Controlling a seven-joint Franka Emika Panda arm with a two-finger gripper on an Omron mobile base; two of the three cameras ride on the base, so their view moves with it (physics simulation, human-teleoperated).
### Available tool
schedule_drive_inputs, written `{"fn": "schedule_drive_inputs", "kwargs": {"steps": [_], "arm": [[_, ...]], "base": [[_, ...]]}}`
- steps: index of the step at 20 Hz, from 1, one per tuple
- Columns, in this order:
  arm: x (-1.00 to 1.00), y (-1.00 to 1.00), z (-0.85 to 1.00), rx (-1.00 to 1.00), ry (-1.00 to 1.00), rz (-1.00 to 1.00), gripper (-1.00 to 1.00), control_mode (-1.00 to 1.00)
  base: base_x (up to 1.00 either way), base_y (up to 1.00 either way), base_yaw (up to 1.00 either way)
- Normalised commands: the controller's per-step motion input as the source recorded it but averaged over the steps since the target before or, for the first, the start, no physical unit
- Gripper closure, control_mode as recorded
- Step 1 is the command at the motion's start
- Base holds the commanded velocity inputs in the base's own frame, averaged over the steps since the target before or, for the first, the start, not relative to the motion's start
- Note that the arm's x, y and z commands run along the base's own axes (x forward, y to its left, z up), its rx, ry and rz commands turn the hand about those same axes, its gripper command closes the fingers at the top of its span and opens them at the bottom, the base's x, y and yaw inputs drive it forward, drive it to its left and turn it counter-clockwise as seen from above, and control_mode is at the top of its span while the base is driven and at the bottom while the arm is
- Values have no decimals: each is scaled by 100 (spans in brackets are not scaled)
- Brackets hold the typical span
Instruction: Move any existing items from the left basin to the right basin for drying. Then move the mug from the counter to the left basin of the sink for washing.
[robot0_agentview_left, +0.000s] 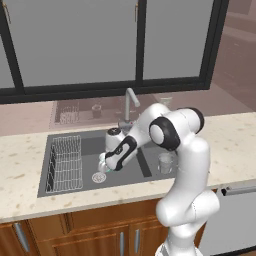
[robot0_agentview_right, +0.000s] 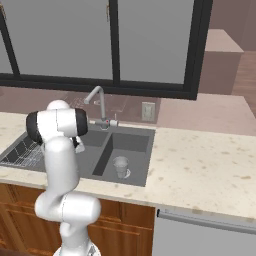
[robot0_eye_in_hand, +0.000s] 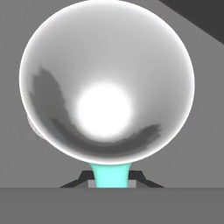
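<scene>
While the glass (robot0_agentview_right: 120, 166) already stands upright in the right basin (robot0_agentview_right: 131, 145), the gripper (robot0_agentview_left: 103, 164) hangs low over the left basin (robot0_agentview_left: 90, 150), its jaws pinched on the teal handle of the mug (robot0_eye_in_hand: 106, 78). In the hand view the mug's open mouth faces the camera, with the handle at six o'clock between the finger tips, so its long axis runs straight away from the hand. In the left base view the round drain (robot0_agentview_left: 99, 177) lies just at six o'clock from the gripper, and the wire rack (robot0_agentview_left: 65, 162) at nine o'clock. I judge the coming move to be a short descent, and letting go only once the mug's base meets the basin floor.
</scene>
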Motion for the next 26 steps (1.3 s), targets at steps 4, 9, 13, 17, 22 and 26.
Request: {"fn": "schedule_drive_inputs", "kwargs": {"steps": [4,9,13,17,22,26], "arm": [[19,7,-23,0,0,-5,100,-100],[16,5,-23,0,0,-5,100,-100],[12,4,-22,0,0,-4,100,-100],[4,4,-19,0,0,-3,100,-100],[0,2,-18,0,0,-1,100,-100],[0,1,-18,0,0,-3,-100,-100]], "base": [[0,0,0],[0,0,0],[0,0,0],[0,0,0],[0,0,0],[0,0,0]]}}
